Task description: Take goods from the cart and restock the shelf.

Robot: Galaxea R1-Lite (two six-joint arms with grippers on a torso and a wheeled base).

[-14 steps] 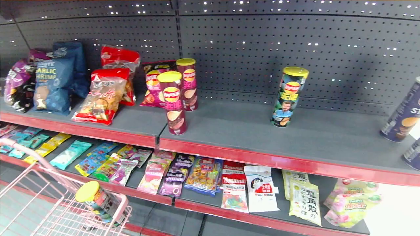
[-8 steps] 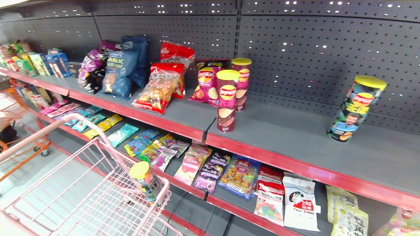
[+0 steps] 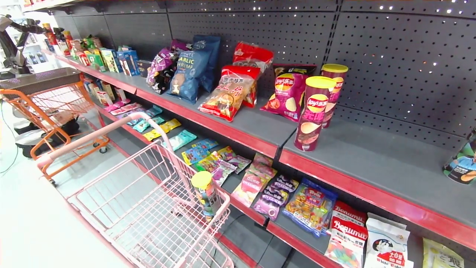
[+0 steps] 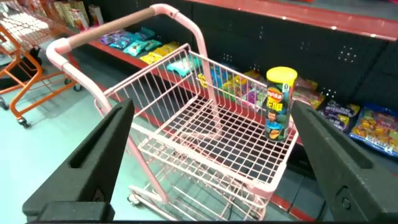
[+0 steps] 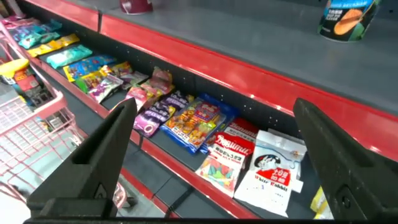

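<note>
Beside the long grey shelf [image 3: 372, 163] with its red front lip, the whole head view has swung to the robot's left since a moment ago, so everything on the boards sits further to the right in the picture though none of it has changed place. That swing brings far more of the pink cart [image 3: 85, 139] into sight, along with an orange cart [image 3: 55, 100] standing further down the aisle. It also pushes the blue-green can [image 3: 461, 163] on the upper board out to the right edge, where it is now half cut off. The pink cart stands close against the shelf front and holds one thing I can make out: a can [image 3: 206, 195] with a yellow lid, upright in the basket corner nearest the shelf. On the upper board, two maroon cans [image 3: 312, 113] stand one behind the other near the seam between panels. Left of them lean bags [image 3: 228, 95] of crisps, red, purple and blue. Lower down, flat packets [image 3: 308, 204] of sweets lie in rows. The left gripper [image 4: 214, 168] hangs above the pink cart with its fingers spread wide and nothing between them. The right gripper [image 5: 214, 168] is just as wide and empty, and faces the rows of packets.
</note>
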